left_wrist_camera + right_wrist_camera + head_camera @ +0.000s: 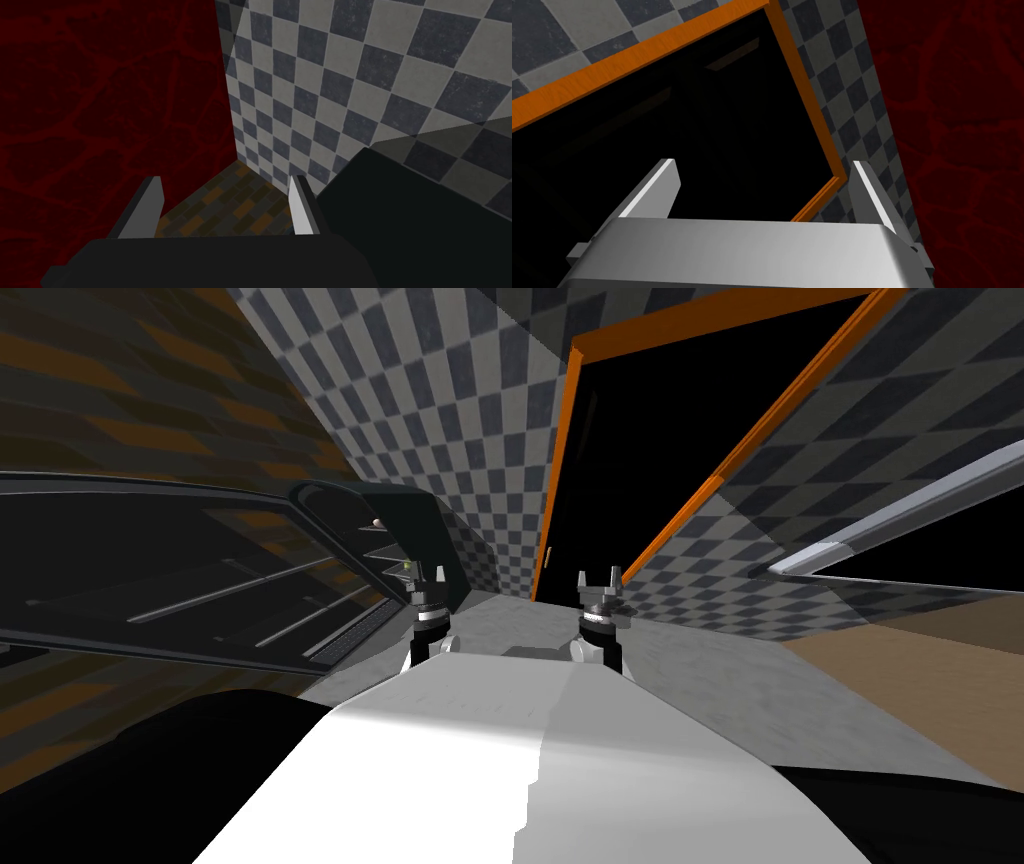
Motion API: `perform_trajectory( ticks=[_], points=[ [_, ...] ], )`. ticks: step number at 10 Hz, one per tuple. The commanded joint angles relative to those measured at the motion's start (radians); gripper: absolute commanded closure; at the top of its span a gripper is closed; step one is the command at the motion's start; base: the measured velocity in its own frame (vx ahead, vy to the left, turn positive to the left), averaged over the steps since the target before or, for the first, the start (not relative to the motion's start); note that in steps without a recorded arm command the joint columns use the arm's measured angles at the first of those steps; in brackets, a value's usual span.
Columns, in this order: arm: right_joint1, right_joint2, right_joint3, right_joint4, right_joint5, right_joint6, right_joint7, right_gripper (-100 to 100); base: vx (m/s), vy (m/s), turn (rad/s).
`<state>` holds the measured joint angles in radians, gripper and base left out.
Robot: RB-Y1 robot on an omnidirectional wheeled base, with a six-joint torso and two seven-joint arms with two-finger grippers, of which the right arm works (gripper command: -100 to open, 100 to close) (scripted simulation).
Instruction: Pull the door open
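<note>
1. Since both end effectors are spread wide and hold nothing, treat this as the approach. The left end effector [427, 573] and right end effector [598, 580] sit side by side just ahead of you, well apart from the door.
2. Find the door [620, 468]. It is the dark leaf inside the orange frame [556, 478], far and slightly right, set in the checkered wall [450, 408]. It looks shut, judging by the faint panel lines in the right wrist view.
3. Work with the right arm. Its fingers [657, 187] point into the door, and the frame's corner lies just beside one of them.
4. Locate the handle before you close in. A small pale mark [548, 556] low by the frame's left edge may be it, but it is too small to tell.
5. Drive nearer in a straight line, staying between the dark fixture [200, 578] on the left and the grey rail [900, 523] on the right.
6. Keep the fingers apart until they straddle the handle, then close firmly. A loose pinch will likely slip once you pull.
7. Pull along the door's arc, not straight back. Back the base away as you go, so the leaf has room to swing.
8. Leave the left arm parked near the fixture.
</note>
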<state>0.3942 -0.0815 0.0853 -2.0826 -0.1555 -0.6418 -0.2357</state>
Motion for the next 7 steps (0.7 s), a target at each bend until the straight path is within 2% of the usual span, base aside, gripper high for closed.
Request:
perform_trajectory(
  ticks=[1, 7],
  points=[
    [-0.008, -0.004, 0.007, 0.028, -0.022, -0.002, -0.027, -100, 0.094, -0.009, 0.045],
    [-0.043, -0.026, 0.029, 0.166, -0.114, -0.031, -0.135, -100, 0.099, -0.011, 0.049]
  ],
)
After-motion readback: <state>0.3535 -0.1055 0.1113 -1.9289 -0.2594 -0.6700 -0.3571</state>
